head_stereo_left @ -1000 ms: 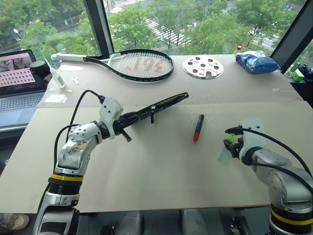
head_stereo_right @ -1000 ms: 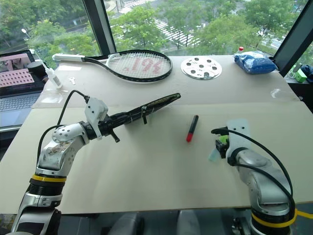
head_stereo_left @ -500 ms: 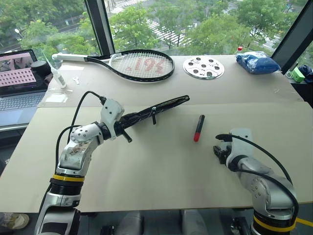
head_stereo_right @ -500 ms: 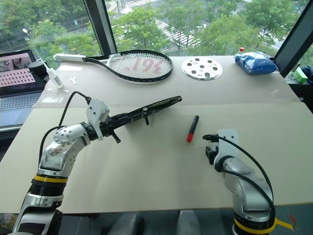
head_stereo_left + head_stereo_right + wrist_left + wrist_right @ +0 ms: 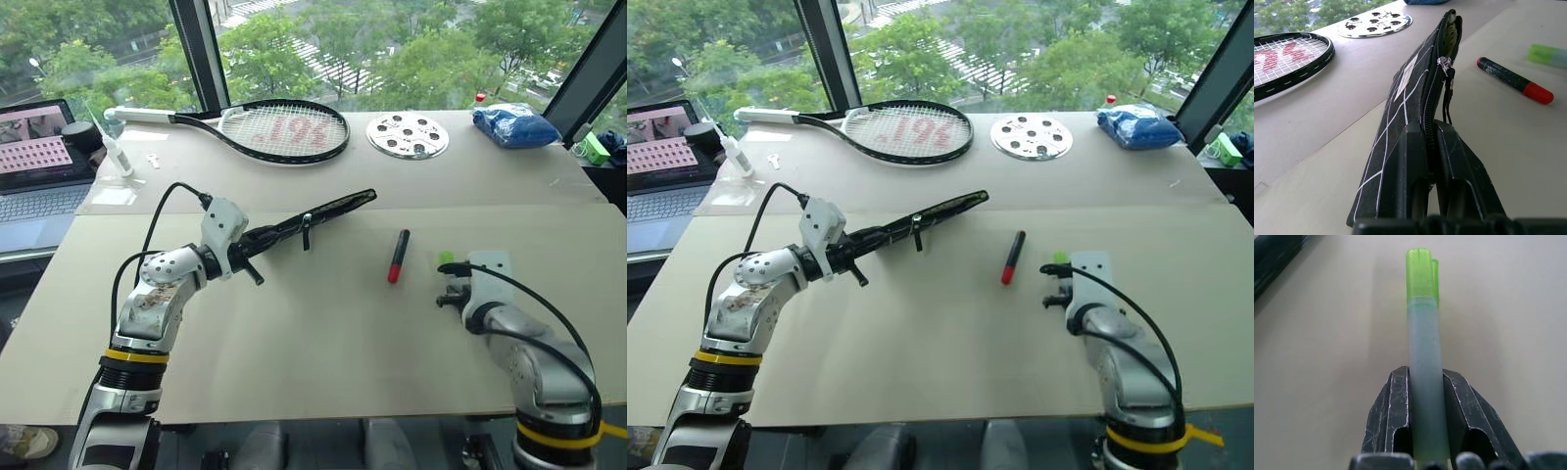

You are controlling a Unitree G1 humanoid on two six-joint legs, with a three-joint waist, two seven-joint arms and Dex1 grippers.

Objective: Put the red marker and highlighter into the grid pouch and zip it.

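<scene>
Right jaws (image 5: 1426, 418), wide a second ago, had closed on highlighter (image 5: 1424, 357), green cap forward. Left jaws (image 5: 1430, 161) kept grid pouch (image 5: 1415, 93) clamped; insertion next, likely.

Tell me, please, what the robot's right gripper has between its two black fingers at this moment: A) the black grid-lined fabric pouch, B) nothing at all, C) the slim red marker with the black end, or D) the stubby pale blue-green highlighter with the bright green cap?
D: in the right wrist view the right gripper has its fingers closed on the stubby pale blue-green highlighter with the bright green cap, cap pointing away.
</scene>
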